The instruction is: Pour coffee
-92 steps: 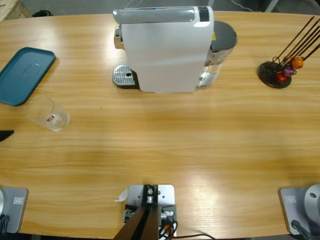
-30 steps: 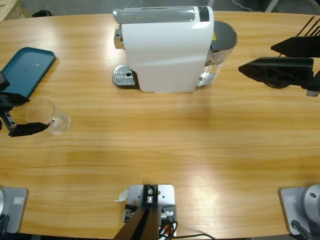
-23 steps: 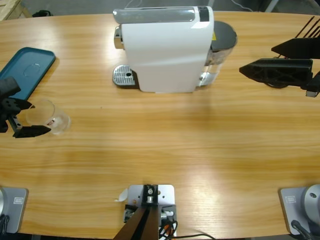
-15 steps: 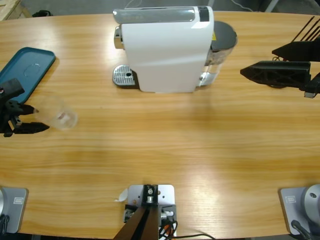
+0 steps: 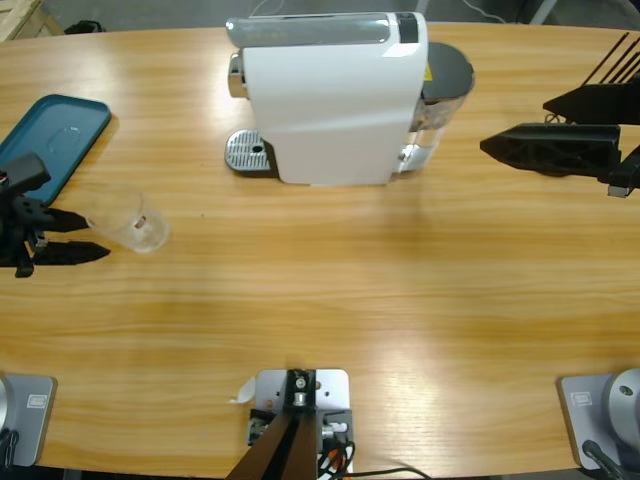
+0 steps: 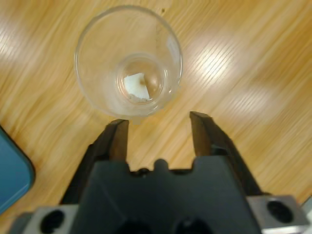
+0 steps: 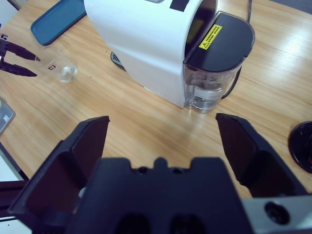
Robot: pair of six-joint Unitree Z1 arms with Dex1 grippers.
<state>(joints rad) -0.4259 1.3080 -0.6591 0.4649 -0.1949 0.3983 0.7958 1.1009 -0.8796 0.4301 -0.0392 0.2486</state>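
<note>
Long wooden table point(image 5: 330, 300), lit from above. Left to right in the high view: a blue tray point(image 5: 50, 145) at 9 o'clock near the edge, the left tool point(image 5: 88, 233), a clear tumbler point(image 5: 128, 220), a white coffee machine point(image 5: 335, 100) at 12 o'clock with a metal drip grate point(image 5: 247, 152) on its left side, and the right tool point(image 5: 495, 128) coming in at 3 o'clock.

Step in hand, as we judge it: get hold of the tumbler. It stands upright on its base, mouth up. To do this well we would line the jaws up on either side of the glass wall, advance until the rim sits well between them, then close gently, since an upright glass can tip over from a one-sided push. The glass looks dry; we see only a white label at its base and no coffee anywhere.

Left tool: jaws apart, holding nothing. In the left wrist view the tumbler point(image 6: 128, 61) sits just past the tips, one tip about touching the rim; the gap looks narrower than the rim.

Right tool point(image 7: 161, 134): jaws wide apart, empty, hanging above the table near the machine's water tank point(image 7: 214, 63), touching nothing.
</note>
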